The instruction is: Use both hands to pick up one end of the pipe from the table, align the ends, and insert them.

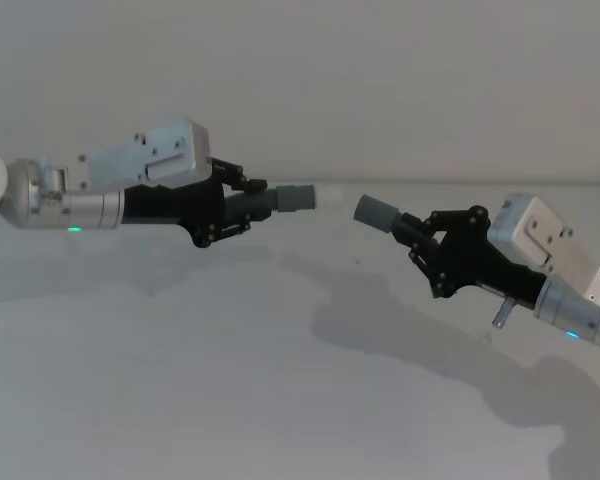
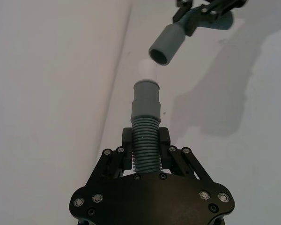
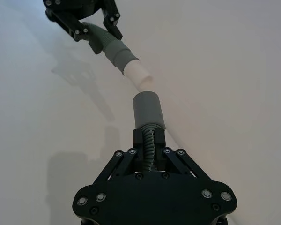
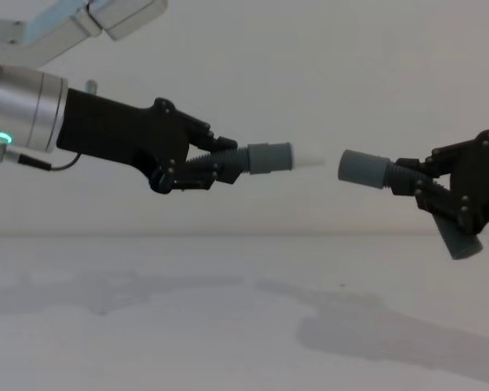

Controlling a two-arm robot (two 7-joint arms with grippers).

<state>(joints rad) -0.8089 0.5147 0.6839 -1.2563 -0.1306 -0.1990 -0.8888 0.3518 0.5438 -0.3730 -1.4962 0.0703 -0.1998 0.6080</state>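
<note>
Both pipe pieces are held in the air above the white table (image 1: 180,390). My left gripper (image 1: 242,205) is shut on the ribbed middle of the left pipe piece (image 1: 292,197), whose grey collar ends in a white tip pointing right. My right gripper (image 1: 425,232) is shut on the ribbed part of the right pipe piece (image 1: 375,212), its open grey collar facing left. In the chest view, the white tip (image 4: 310,154) and the open collar (image 4: 363,169) face each other across a small gap, the collar slightly lower. The left wrist view shows that collar (image 2: 166,44) offset from the tip.
The right piece's bent far end (image 4: 460,243) hangs down below my right gripper. A pale wall (image 4: 310,65) rises behind the table. Only the arms' shadows lie on the table (image 4: 147,326) under both grippers.
</note>
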